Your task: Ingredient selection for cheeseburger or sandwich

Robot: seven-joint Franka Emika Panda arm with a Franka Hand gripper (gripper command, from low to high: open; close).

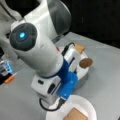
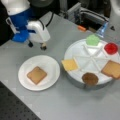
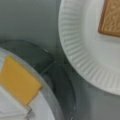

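Observation:
A single tan toast square [image 2: 36, 75] lies on the white paper plate [image 2: 51, 65], the only layer of the sandwich. On the round divided tray [image 2: 93, 56] sit the other ingredients: a cheese square [image 2: 70, 64], dark patty [image 2: 90, 78], green piece [image 2: 92, 40], red piece [image 2: 111, 48] and another toast [image 2: 112, 69]. My gripper [image 2: 37, 45] hangs open and empty high above the plate. The wrist view shows the plate rim [image 3: 75, 45], the plate's toast [image 3: 111, 17] and the cheese [image 3: 18, 80]. In a front view the arm hides the fingers; the patty [image 1: 85, 62] shows.
An orange item [image 2: 81, 28] and a clear blue-tinted object [image 2: 102, 30] lie past the tray at a front view's top. Grey table [image 2: 62, 105] surrounds plate and tray. A dark perforated strip [image 2: 15, 110] runs along the bottom left edge.

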